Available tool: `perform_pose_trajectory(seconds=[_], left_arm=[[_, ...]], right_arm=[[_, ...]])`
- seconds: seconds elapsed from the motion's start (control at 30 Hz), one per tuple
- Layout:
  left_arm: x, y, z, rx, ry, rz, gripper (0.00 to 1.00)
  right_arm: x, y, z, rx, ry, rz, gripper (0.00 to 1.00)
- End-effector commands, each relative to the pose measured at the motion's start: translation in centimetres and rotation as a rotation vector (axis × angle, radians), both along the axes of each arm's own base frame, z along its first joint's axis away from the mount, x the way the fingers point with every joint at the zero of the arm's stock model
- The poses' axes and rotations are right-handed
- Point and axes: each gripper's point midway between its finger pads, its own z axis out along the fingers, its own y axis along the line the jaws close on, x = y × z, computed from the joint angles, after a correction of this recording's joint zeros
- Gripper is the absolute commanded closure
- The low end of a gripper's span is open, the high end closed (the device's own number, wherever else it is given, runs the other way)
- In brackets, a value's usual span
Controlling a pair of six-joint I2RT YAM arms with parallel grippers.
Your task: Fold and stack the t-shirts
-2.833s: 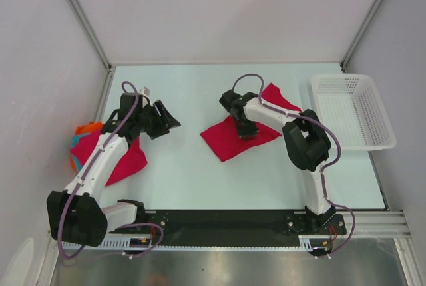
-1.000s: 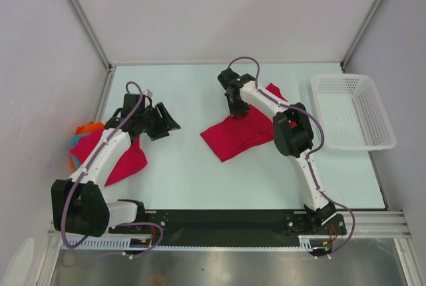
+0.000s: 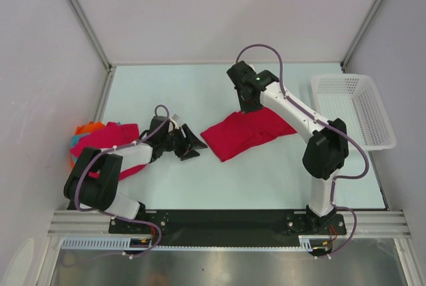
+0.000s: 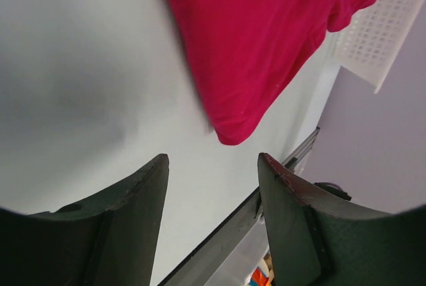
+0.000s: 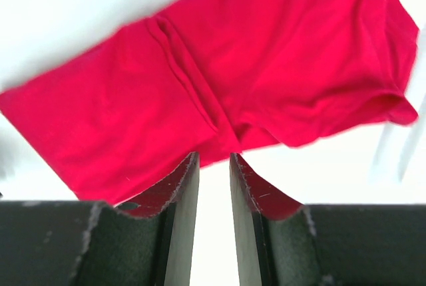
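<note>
Both empty | left gripper [image 4: 212, 159] released wide | right gripper [image 5: 213, 157] narrowly parted above red t-shirt [image 5: 279, 53]

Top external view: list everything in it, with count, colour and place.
t-shirt: one, crimson, partly folded mid-table
pile shirt: crimson, count unclear, at the table's left edge, partly under the left arm
orange garment: one, orange, far side of that pile
teal garment: one, teal, the pile's left rim
basket: one, white mesh, far right of the table
table: one, pale green
left gripper: one, black, open, low beside the partly folded t-shirt's left corner
right gripper: one, black, open, over the partly folded t-shirt's far edge
</note>
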Motion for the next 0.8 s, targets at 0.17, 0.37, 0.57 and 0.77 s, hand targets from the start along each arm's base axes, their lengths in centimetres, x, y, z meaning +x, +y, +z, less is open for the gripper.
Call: perform_pose_trajectory(seconds=[0.17,0.37,0.57,0.77], left_arm=[[1.8,-2.1,-0.1,-0.181,-0.05,0.154,0.39],[1.3,-4.0,-1.3,-0.237,-0.008,0.166,0.39],[1.5,-5.3,-2.2,-0.264,0.009,0.201,0.4],[2.5,-5.1,-2.5,-0.192,-0.003,0.22,0.4]], right_arm=[[-2.7,-3.1,2.6,-0.022,-0.036,-0.051,0.69],[-3.3,-4.0,3.8,-0.026,-0.056,-0.059,0.69],[-3.7,-4.6,5.2,-0.021,-0.077,-0.064,0.69],[-4.1,-5.9,6.1,-0.03,-0.09,-0.077,0.69]])
